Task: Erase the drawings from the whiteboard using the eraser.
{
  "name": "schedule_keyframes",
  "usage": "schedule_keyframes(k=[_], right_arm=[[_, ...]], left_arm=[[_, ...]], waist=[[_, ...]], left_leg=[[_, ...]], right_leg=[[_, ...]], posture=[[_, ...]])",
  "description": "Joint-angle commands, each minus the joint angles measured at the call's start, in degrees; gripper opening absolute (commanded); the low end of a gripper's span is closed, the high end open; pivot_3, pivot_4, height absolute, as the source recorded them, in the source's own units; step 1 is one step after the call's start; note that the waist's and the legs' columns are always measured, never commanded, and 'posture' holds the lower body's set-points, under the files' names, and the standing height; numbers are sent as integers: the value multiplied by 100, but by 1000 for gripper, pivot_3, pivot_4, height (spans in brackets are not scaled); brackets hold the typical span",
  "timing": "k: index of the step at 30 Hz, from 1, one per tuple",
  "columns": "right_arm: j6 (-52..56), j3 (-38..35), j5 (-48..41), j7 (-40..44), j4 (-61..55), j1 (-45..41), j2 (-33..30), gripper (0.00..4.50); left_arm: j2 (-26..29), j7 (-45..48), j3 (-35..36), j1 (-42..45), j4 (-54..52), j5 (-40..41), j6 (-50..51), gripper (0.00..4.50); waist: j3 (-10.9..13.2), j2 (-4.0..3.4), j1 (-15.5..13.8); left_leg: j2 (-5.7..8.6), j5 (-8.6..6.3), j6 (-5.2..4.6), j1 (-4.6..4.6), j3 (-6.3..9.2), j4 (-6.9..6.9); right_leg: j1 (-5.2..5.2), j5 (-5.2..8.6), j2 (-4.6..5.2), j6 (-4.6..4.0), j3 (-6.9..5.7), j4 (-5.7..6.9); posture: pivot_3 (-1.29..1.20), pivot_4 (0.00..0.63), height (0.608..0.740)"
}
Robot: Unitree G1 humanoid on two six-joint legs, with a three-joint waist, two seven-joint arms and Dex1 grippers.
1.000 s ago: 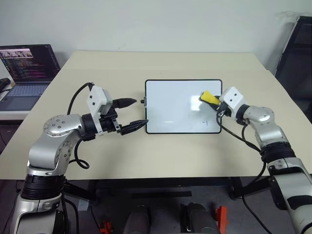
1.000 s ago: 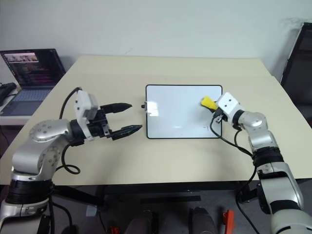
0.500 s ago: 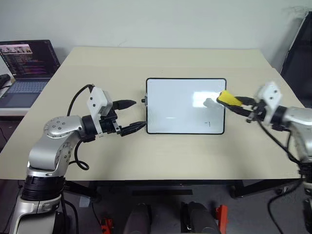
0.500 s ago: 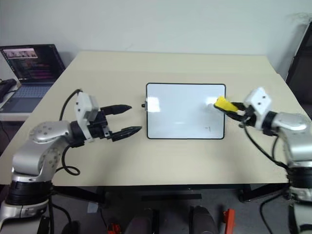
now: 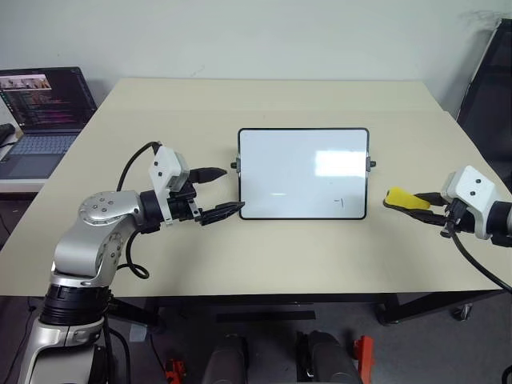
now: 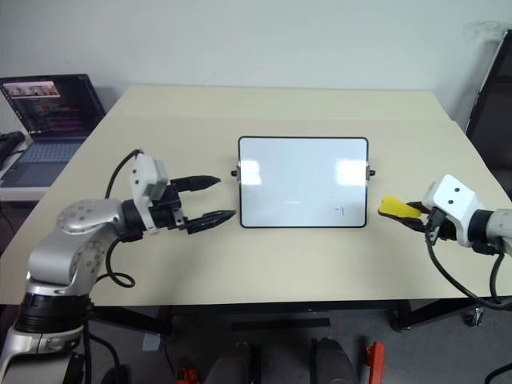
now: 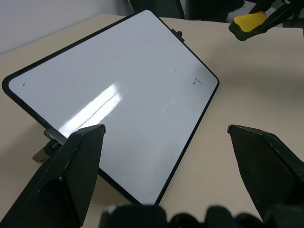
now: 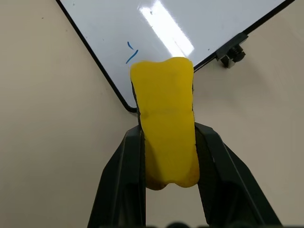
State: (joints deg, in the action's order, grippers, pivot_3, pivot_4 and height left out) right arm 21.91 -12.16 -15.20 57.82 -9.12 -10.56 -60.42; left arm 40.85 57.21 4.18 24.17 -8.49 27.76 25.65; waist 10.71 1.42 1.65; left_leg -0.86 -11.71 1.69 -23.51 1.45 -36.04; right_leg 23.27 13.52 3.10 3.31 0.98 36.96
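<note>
Where a second before the right gripper (image 5: pixel 410 202) had pressed the yellow eraser (image 5: pixel 399 197) against the whiteboard (image 5: pixel 302 172), it had now drawn back off the board's right edge, jaws clamped on the eraser above the bare surface (image 5: pixel 320 256). One small mark (image 5: pixel 338 202) remained near the board's lower right corner, so the wiping looked unfinished. The eraser's long axis pointed back toward the board. The left gripper (image 5: pixel 218 193) hovered by the board's left edge, jaws apart.

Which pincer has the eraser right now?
The right pincer, shut on the yellow eraser, off the whiteboard's right edge. The left pincer stands open and empty beside the board's left edge.
</note>
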Motion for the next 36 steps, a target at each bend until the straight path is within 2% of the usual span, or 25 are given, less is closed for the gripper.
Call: schedule_keyframes(k=[1,16,20,24,28,33,36], right_arm=[[-103,-210,-22,85,-174,42,-132,1030],[-264,-145,78,99,-57,-58,-125,1029],[-258,-61,-183,-101,-100,-722,259,1027],[-601,595,97,-310,156,-1498,949,1026],[-1517,1217,627,-566,1278,-2222,1764,1021],[-2873,1546,1151,-576,3102,-2912,2100,1021],[-3403,1723,1366,-433,3823,-3219,2179,1021]], left_arm=[[36,58,29,105,-46,-23,-122,4500],[11,36,68,-28,-113,-48,-114,4500],[22,36,85,-26,-106,-44,-107,4500],[13,-9,99,-60,-174,-34,-79,4500],[6,-71,114,-96,-253,-6,-42,4500],[14,-64,102,-73,-253,-5,-27,4500],[20,-53,99,-73,-254,-5,-26,4500]], waist=[[0,0,1],[0,0,2],[0,0,22],[0,0,30],[0,2,17],[1,3,-31],[1,3,-1]], left_leg=[[0,0,0,0,0,0],[0,0,0,0,-1,-2],[0,0,0,2,-2,-3],[-3,0,0,6,0,-2],[0,0,0,2,0,-1],[3,1,1,-3,2,-2],[3,1,1,-5,1,-2]], right_leg=[[0,0,0,0,0,0],[0,0,0,0,1,2],[0,-1,0,0,3,3],[0,-1,-4,0,2,6],[1,-3,-2,1,2,4],[2,-11,0,-7,-1,2],[3,-15,0,-13,1,1]], posture=[[0,150,740],[0,150,740],[0,150,740],[0,150,740],[0,150,740],[0,150,740],[0,150,740]])
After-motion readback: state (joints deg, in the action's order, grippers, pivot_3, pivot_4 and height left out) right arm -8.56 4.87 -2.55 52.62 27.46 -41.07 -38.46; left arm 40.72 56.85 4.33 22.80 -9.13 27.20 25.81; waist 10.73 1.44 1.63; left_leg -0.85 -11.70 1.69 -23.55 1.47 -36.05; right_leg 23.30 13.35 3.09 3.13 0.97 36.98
